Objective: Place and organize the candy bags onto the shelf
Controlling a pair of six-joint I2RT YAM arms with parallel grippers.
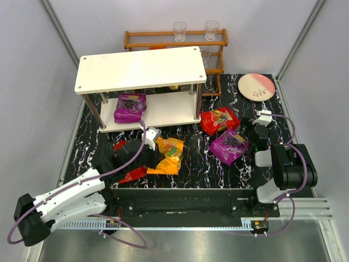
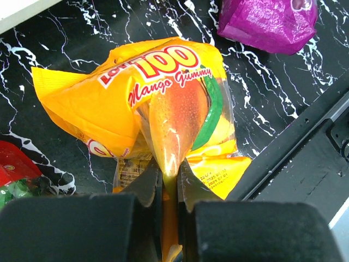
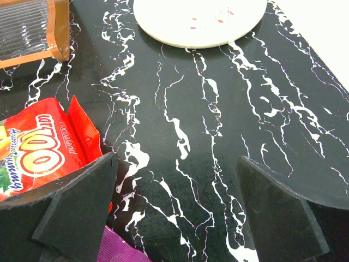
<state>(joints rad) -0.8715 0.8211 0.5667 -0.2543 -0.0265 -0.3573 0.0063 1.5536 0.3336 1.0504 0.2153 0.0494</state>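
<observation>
The white two-tier shelf (image 1: 140, 68) stands at the back left, with one purple candy bag (image 1: 130, 107) on its lower board. My left gripper (image 2: 169, 183) is shut on a pinched fold of the orange mango bag (image 2: 142, 93) (image 1: 169, 155), which lies on the table in front of the shelf. A red bag (image 1: 131, 173) lies partly under my left arm. Another red bag (image 1: 219, 120) and a second purple bag (image 1: 229, 146) lie at centre right. My right gripper (image 3: 175, 164) is open and empty over bare table, just right of that red bag (image 3: 38, 153).
A brown wooden rack (image 1: 174, 41) with clear glasses stands behind the shelf. A round pink and white plate (image 1: 256, 86) lies at the back right, ahead of my right gripper. A black rail (image 2: 305, 147) runs along the table's near edge.
</observation>
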